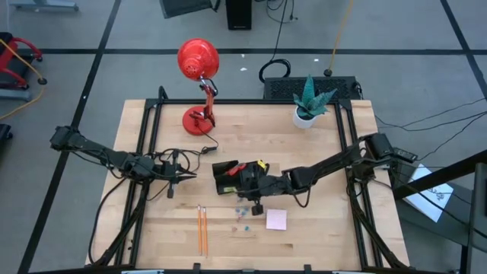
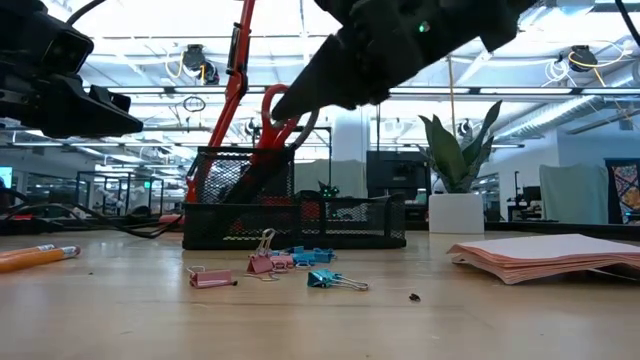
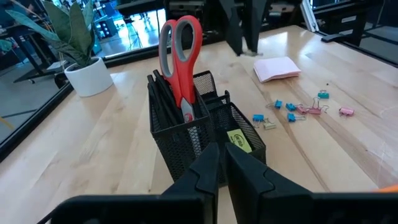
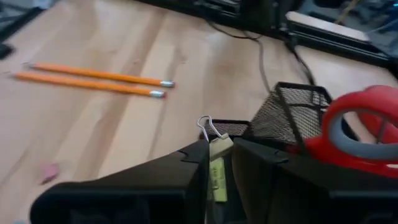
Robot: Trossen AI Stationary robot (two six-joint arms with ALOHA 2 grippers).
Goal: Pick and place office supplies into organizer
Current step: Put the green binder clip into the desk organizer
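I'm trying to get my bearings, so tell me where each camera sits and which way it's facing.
High: overhead, straight down; both arms, organizer.
Low: table height, level into the room; clips, right arm above.
Left wrist: behind the shut left pincer, facing the scissors.
Right wrist: behind the right pincer, over the organizer, pencils beyond.
Shared: all four show the organizer.

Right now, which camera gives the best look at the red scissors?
The left wrist view: the scissors stand handles-up in the organizer, unobstructed. The low view hides them partly behind the right arm, the right wrist view crops them, and the high view shows little.
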